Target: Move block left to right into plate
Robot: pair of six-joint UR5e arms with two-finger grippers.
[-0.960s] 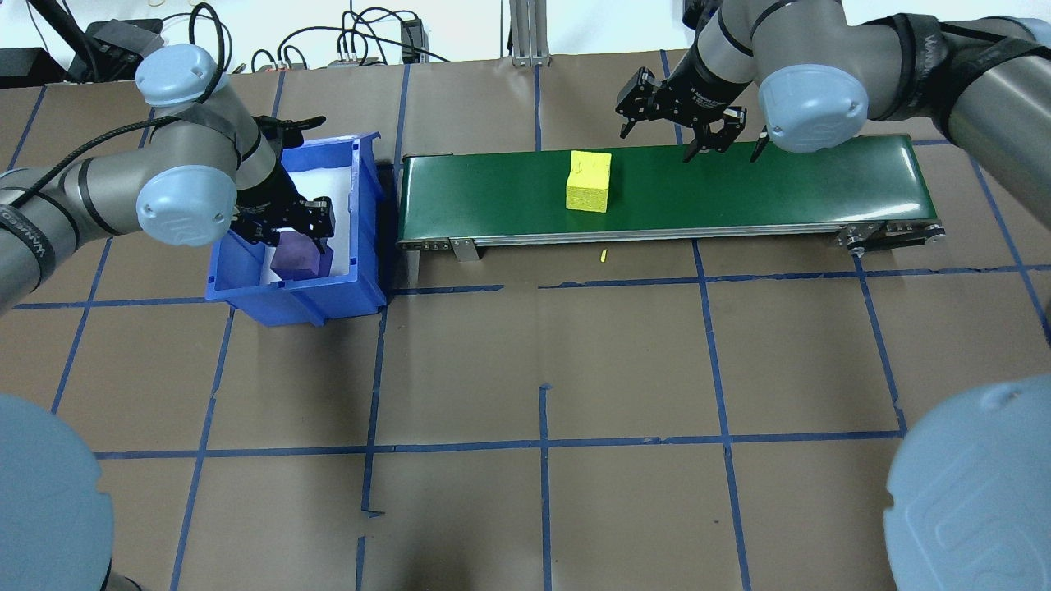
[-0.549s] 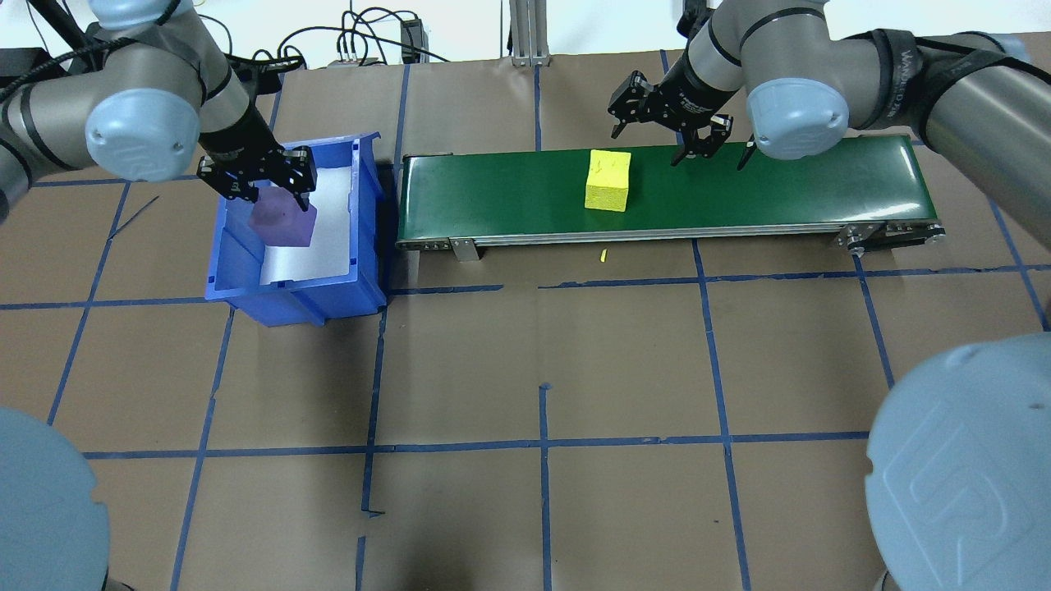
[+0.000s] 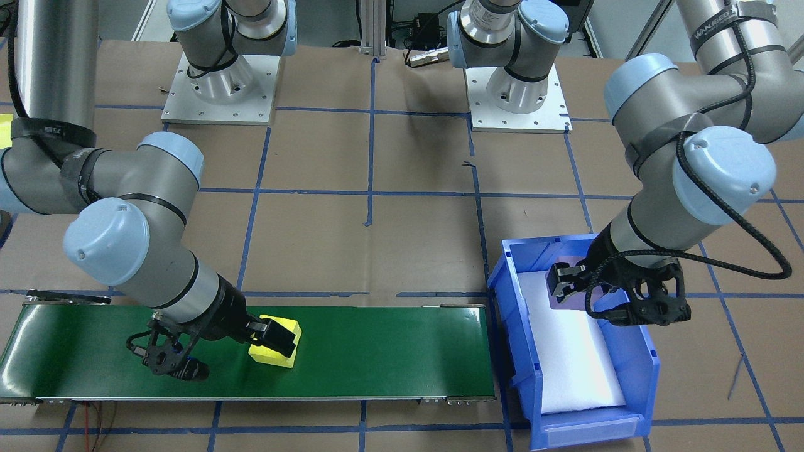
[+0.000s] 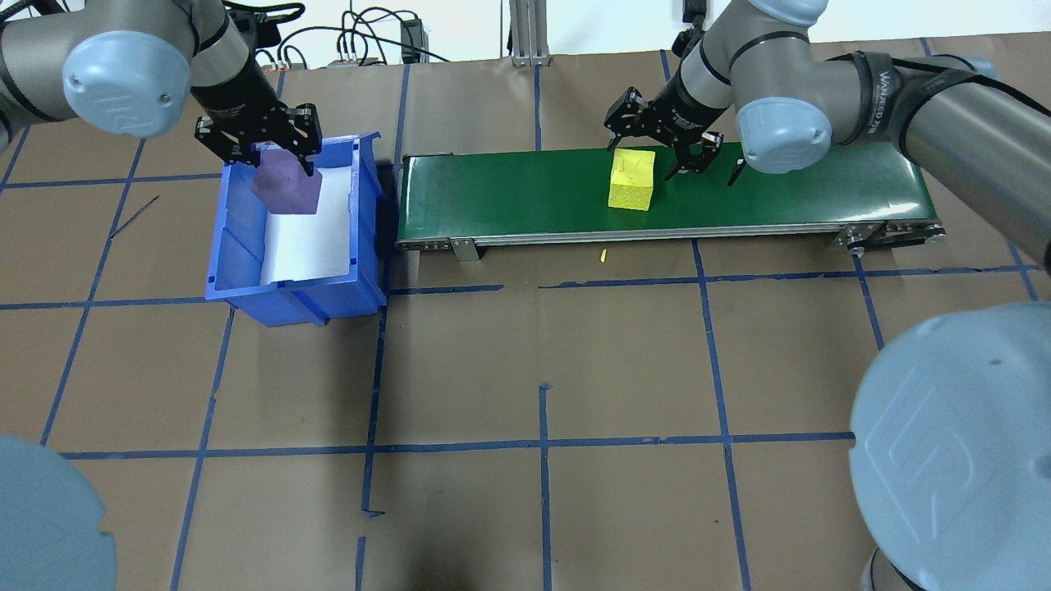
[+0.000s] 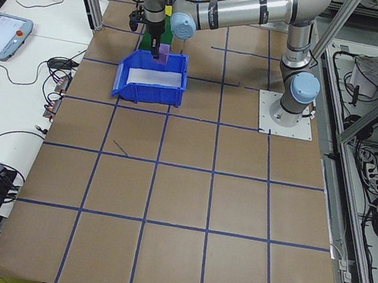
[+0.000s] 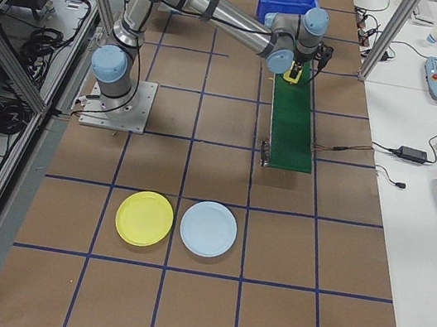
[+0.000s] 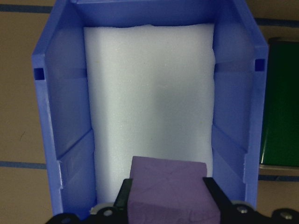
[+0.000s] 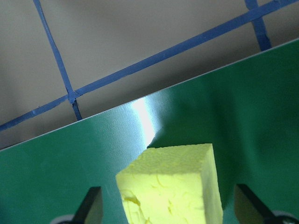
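1. While the left gripper (image 4: 257, 146) hangs above the far end of the blue bin (image 4: 238, 271), its fingers are closed on the sides of a purple block (image 4: 286, 190), which is clear of the white foam liner (image 4: 305, 242) below it.
2. In the left wrist view the purple block (image 7: 172, 192) sits squeezed between the two black fingers (image 7: 211, 190), with the foam liner (image 7: 149, 102) and the bin walls (image 7: 60, 116) beneath.
3. The right gripper (image 4: 663, 139) is spread wide and holds nothing; it is low over the green conveyor belt (image 4: 780, 193), at the far edge of a yellow block (image 4: 631, 179).
4. The yellow block rests on the belt near its middle, and in the right wrist view the yellow block (image 8: 173, 189) lies between the open fingers (image 8: 91, 205), which stand apart from its sides.
5. From the front camera, one finger of the right gripper (image 3: 223, 348) overlaps the yellow block (image 3: 271, 354); contact cannot be judged there.
6. The yellow plate (image 6: 144, 218) lies on the brown table (image 6: 201, 320), well apart from the belt (image 6: 292, 125), just beside a pale blue plate (image 6: 208, 228); neither holds a block.
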